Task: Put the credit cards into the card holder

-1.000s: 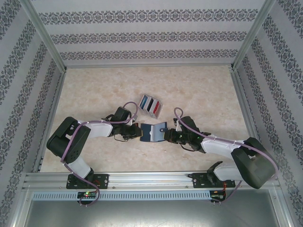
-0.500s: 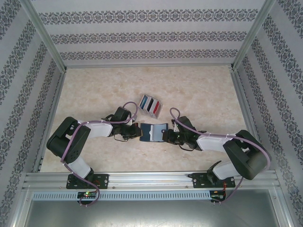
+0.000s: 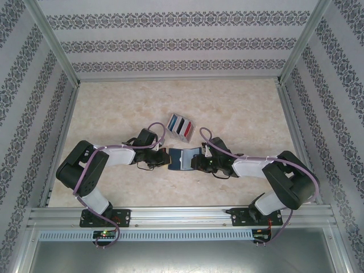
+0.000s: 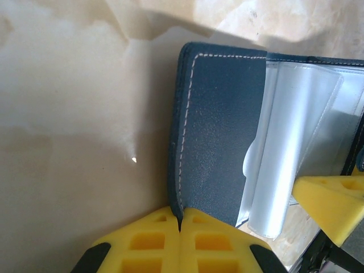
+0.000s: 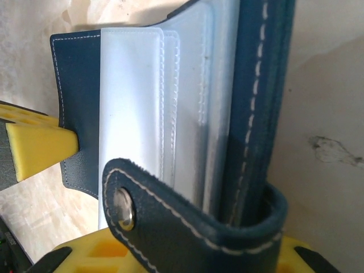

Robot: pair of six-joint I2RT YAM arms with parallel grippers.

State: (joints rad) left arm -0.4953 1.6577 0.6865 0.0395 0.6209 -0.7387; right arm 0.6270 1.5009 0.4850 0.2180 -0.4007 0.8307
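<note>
Navy leather-like card holder [image 3: 183, 158] lies open on the beige marbled worktop [image 3: 244, 108], between the two arms, its clear sleeves [image 4: 296, 142] facing up. We see the left end effector [image 4: 180, 227] pressed together on the edge of the stitched cover, yellow pads [image 4: 148, 247] pinching it. At the opposite flap sits the right end effector [image 5: 193, 253], with the snap strap [image 5: 122, 207] curling over it; we cannot tell if it clamps or stands loose. The credit cards [image 3: 183, 127], red, dark blue and whitish, stand in a clear slotted case [image 3: 170, 120] just behind the holder, not touching it.
</note>
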